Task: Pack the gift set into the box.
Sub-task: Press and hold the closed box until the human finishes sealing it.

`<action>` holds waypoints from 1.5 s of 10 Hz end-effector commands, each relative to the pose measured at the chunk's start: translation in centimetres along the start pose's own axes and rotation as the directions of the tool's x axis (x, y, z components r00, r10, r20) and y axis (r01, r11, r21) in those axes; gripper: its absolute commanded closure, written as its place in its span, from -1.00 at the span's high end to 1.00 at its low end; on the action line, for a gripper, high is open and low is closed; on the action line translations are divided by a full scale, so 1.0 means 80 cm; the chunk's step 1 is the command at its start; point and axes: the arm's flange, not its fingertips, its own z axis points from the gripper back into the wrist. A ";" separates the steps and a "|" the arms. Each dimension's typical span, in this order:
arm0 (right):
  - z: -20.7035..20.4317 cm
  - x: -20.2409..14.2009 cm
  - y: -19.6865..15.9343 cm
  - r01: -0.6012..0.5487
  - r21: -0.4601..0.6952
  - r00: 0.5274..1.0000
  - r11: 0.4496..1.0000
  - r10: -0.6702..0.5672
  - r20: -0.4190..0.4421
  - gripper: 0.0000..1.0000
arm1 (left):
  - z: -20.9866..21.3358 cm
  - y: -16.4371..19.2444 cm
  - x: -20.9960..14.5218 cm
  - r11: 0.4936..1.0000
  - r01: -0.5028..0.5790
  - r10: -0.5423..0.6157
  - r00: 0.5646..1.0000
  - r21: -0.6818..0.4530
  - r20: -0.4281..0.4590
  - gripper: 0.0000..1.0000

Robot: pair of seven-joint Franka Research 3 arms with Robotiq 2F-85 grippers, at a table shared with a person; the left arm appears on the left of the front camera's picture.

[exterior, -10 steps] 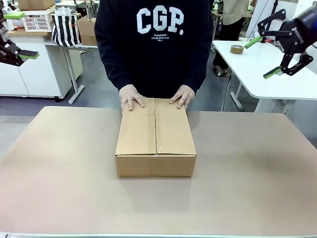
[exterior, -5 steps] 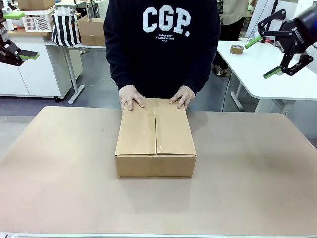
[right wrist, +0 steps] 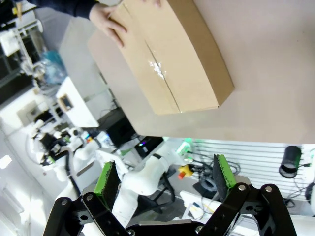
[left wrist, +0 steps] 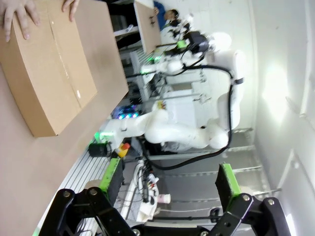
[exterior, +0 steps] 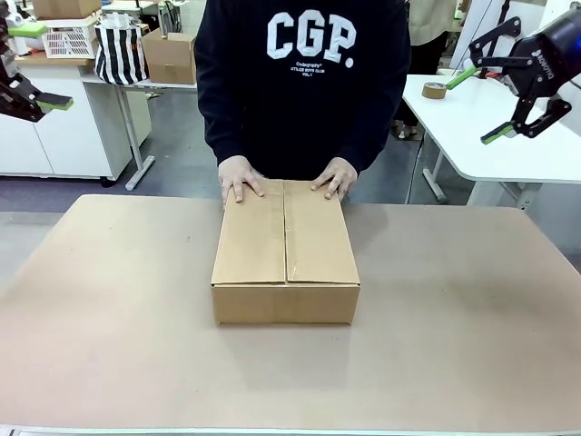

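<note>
While hands press closed box, L claw, R claw wide-spread, empty.

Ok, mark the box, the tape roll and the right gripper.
box (exterior: 272, 238): front view, closed top, near the seam.
tape roll (exterior: 435, 90): front view, its outer side.
right gripper (exterior: 468, 111): front view, midway between its spread fingertips.
</note>
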 end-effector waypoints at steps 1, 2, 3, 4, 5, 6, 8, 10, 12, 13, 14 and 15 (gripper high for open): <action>-0.019 0.017 0.051 -0.171 -0.115 0.983 0.978 0.177 0.044 1.00 | -0.035 -0.012 0.027 0.978 0.162 -0.142 0.978 0.130 -0.150 1.00; -0.030 0.016 0.073 -0.286 -0.139 0.949 0.948 0.300 0.094 1.00 | -0.060 -0.019 0.041 0.934 0.303 -0.262 0.941 0.190 -0.215 1.00; -0.047 0.010 0.094 -0.496 -0.129 0.855 0.859 0.509 0.104 1.00 | -0.091 -0.024 0.053 0.879 0.458 -0.403 0.862 0.132 -0.308 1.00; -0.060 -0.002 0.110 -0.651 -0.160 0.715 0.742 0.670 0.200 1.00 | -0.118 -0.029 0.061 0.782 0.606 -0.541 0.775 0.143 -0.325 1.00; -0.074 -0.027 0.123 -0.895 -0.085 0.397 0.438 0.869 0.295 1.00 | -0.155 -0.036 0.056 0.588 0.808 -0.766 0.575 0.047 -0.287 1.00; -0.081 -0.053 0.127 -0.992 0.113 0.095 0.060 0.938 0.334 1.00 | -0.184 -0.043 0.045 0.424 0.905 -0.892 0.409 -0.041 -0.193 1.00; -0.071 -0.072 0.113 -0.916 0.264 -0.187 -0.301 0.905 0.381 1.00 | -0.215 -0.064 0.025 0.310 0.921 -0.949 0.315 -0.235 -0.018 1.00; -0.045 -0.087 0.061 -0.455 0.318 -0.742 -0.832 0.552 0.381 1.00 | -0.211 -0.074 0.018 0.328 0.909 -0.942 0.334 -0.256 -0.023 1.00; -0.020 -0.049 0.044 -0.404 0.419 -0.497 -0.813 0.580 0.646 1.00 | -0.202 -0.060 0.030 0.418 0.880 -0.905 0.424 -0.225 -0.023 1.00; -0.045 -0.095 0.076 -1.000 -0.021 -0.011 -0.011 1.000 0.023 1.00 | -0.198 -0.048 0.044 0.613 0.776 -0.790 0.607 -0.150 -0.088 1.00; -0.045 -0.095 0.076 -1.000 -0.021 -0.011 -0.011 1.000 0.023 1.00 | -0.215 -0.072 0.017 0.351 0.905 -0.935 0.354 -0.241 -0.031 1.00; -0.045 -0.095 0.076 -1.000 -0.021 -0.011 -0.011 1.000 0.023 1.00 | -0.215 -0.072 0.017 0.351 0.905 -0.935 0.354 -0.241 -0.031 1.00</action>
